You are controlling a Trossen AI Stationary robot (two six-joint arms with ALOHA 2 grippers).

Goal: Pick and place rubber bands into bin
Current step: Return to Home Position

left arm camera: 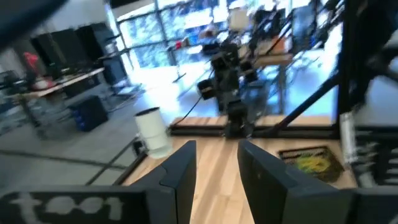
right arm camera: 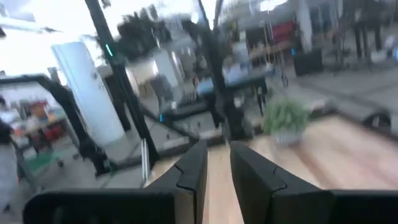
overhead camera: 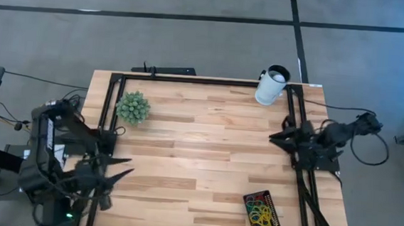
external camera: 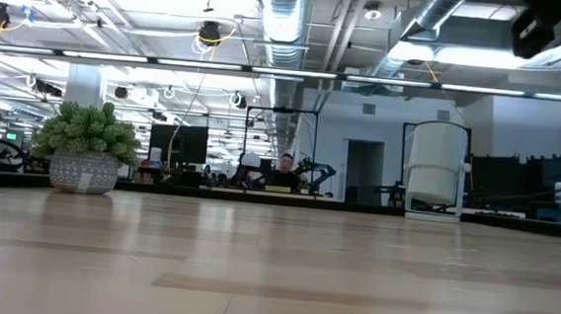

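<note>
The black bin (overhead camera: 263, 211) sits near the table's near right corner, with a tangle of yellow, red and green rubber bands (overhead camera: 261, 213) inside it. The left wrist view shows the bin (left arm camera: 311, 160) too, far ahead of the fingers. My left gripper (overhead camera: 123, 173) hovers open over the table's left edge, pointing right; in its wrist view (left arm camera: 217, 168) nothing lies between the fingers. My right gripper (overhead camera: 275, 137) waits open at the right edge, pointing left, and its own view (right arm camera: 217, 165) shows it holding nothing.
A small green plant in a pot (overhead camera: 132, 107) stands at the far left of the table. A white cylindrical cup (overhead camera: 271, 86) stands at the far right. A black frame (overhead camera: 204, 80) runs along the table's far, left and right edges. Bare wood (overhead camera: 199, 148) lies between the arms.
</note>
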